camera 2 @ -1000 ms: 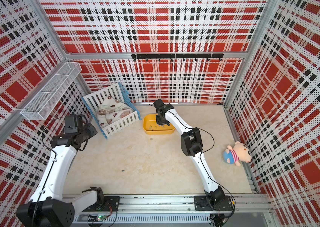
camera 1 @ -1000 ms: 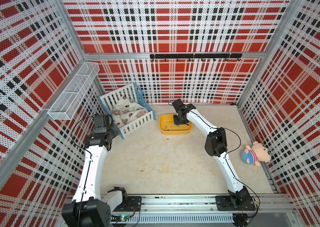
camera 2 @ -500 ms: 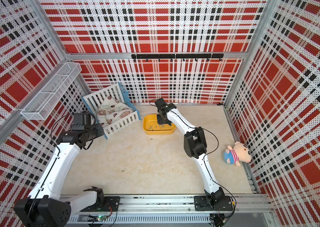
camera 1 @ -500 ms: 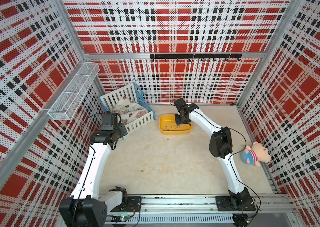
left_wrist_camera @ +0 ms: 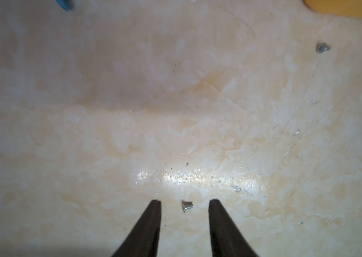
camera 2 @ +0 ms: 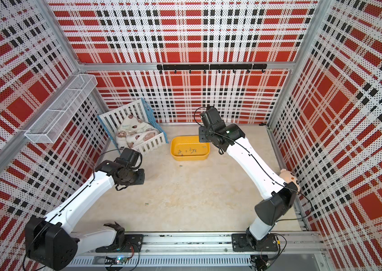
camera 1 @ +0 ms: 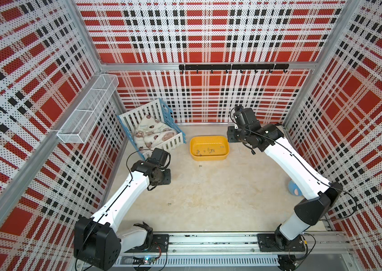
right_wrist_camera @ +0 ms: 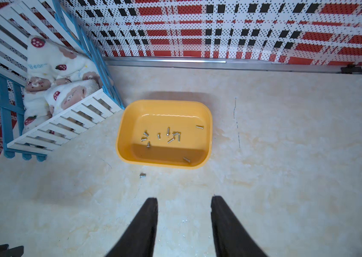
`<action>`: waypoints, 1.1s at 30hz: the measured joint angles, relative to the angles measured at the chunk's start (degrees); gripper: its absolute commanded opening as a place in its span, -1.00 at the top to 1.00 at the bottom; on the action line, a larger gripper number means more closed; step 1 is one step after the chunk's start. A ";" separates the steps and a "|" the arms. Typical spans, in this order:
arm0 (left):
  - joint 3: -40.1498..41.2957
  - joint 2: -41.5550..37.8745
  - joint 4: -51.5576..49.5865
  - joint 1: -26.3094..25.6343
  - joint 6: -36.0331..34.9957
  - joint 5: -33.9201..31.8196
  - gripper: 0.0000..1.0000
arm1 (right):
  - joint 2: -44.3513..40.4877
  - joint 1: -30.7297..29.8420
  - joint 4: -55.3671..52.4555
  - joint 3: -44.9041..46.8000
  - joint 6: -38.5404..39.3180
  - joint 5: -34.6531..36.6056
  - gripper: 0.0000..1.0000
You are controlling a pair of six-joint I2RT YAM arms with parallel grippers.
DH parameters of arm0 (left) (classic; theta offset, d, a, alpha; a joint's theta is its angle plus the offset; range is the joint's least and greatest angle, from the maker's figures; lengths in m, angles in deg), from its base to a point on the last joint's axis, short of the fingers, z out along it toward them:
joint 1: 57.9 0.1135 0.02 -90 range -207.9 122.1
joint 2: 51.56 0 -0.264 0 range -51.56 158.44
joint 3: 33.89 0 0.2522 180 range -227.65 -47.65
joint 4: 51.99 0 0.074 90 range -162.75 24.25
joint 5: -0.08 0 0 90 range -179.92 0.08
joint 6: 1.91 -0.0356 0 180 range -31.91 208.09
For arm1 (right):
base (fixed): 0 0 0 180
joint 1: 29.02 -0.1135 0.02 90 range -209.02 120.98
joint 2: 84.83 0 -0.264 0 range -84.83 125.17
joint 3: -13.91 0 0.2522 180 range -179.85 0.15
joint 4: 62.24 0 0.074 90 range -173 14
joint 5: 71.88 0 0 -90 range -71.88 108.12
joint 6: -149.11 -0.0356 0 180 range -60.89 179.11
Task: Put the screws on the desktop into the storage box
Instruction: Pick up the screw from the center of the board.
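Left gripper [left_wrist_camera: 184, 201] is hanging spread, a screw [left_wrist_camera: 186, 205] lying between its tips. Right gripper [right_wrist_camera: 184, 198] is gaping empty, short of the storage box [right_wrist_camera: 165, 106].

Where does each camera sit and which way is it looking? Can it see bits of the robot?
Both top views: high over the front rail, looking down; the left arm, right arm and storage box all show.
Left wrist: on the left arm, facing down at the desktop; the open left hand frames a nearer screw.
Right wrist: on the right arm, looking down at the storage box; the open right hand shows.
Shared: every view shows the loose screw near the box.
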 measured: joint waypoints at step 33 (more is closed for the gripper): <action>18.45 -0.15 10.32 -14.27 23.82 -3.69 0.18 | -5.53 -1.49 0.79 12.76 -2.82 -0.17 0.11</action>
